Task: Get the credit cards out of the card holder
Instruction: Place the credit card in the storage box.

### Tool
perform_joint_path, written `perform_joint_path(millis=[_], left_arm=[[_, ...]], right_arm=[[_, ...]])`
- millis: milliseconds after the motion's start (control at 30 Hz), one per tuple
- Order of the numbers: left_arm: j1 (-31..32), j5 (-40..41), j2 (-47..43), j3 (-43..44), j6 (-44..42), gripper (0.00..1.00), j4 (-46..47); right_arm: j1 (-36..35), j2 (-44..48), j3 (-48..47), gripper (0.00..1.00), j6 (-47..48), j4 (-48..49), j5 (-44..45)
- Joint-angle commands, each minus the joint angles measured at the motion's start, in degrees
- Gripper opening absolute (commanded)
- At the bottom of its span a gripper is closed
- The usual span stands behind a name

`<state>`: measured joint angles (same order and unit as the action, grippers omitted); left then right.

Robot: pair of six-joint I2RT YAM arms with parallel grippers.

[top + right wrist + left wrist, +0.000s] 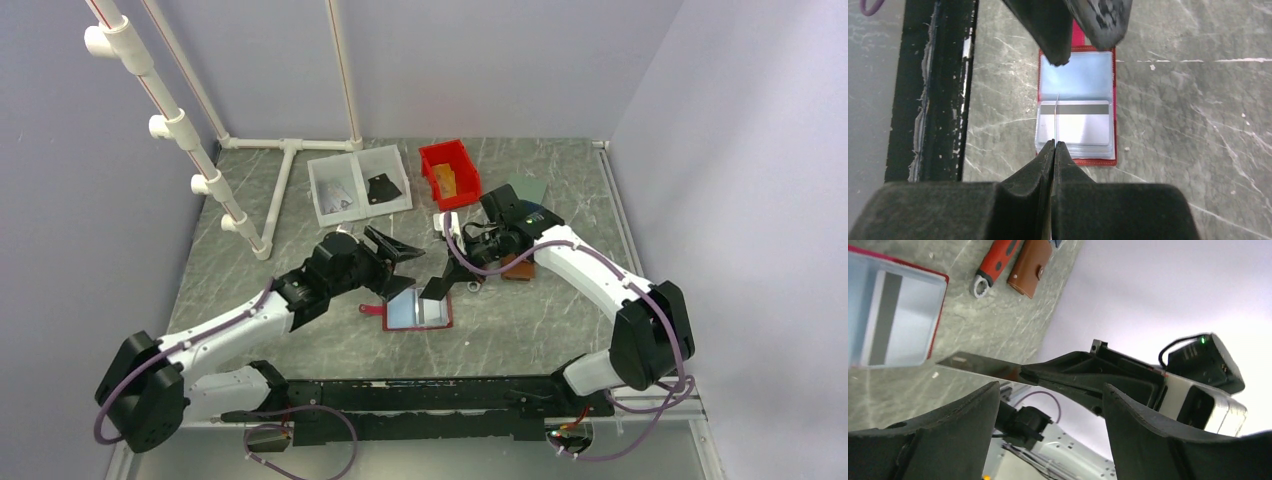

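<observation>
One card (980, 367) pinched in right hand (1054, 144) above open holder (1098, 161); left hand (400, 258) wide, empty; second card (1075, 122) in holder.

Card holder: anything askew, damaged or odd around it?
Nothing spilled or damaged. The card holder lies open and flat with a striped card in its pocket. Only oddity: the right gripper pinches a loose card by one end, in the air.

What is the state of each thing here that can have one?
card holder: open, lying flat.
pocketed card: inside the holder's pocket, stripe up.
held card: out of the holder, pinched at one end.
right gripper: shut on the held card.
left gripper: open, empty.
</observation>
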<state>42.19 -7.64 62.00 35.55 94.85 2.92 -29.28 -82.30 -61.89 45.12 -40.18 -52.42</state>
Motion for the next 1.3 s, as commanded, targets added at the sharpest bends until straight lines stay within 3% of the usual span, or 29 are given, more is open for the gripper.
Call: perform_joint_path(millis=[0, 300, 467, 1067, 1267], left_arm=[[0.7, -3.5, 5.4, 2.8, 9.8, 0.79, 0.4], [1.5, -3.5, 10.4, 3.3, 13.4, 0.81, 4.6], [1.7, -4.3, 12.7, 4.0, 14.2, 0.76, 5.5], [2.0, -5.2, 13.9, 3.1, 14.9, 0.34, 6.2], [2.0, -5.3, 14.1, 2.5, 15.1, 0.11, 8.0]], right_arm=[[0.0, 3.2, 1.2, 0.00, -2.9, 5.0, 2.8], [-1.2, 5.2, 2.8, 0.00, -2.3, 6.6, 4.4], [-3.7, 5.2, 3.3, 0.00, -1.2, 6.9, 6.0], [-7.8, 5.4, 4.6, 0.00, -0.3, 8.1, 10.6], [-8.2, 5.4, 4.6, 0.00, 0.1, 7.9, 11.3]])
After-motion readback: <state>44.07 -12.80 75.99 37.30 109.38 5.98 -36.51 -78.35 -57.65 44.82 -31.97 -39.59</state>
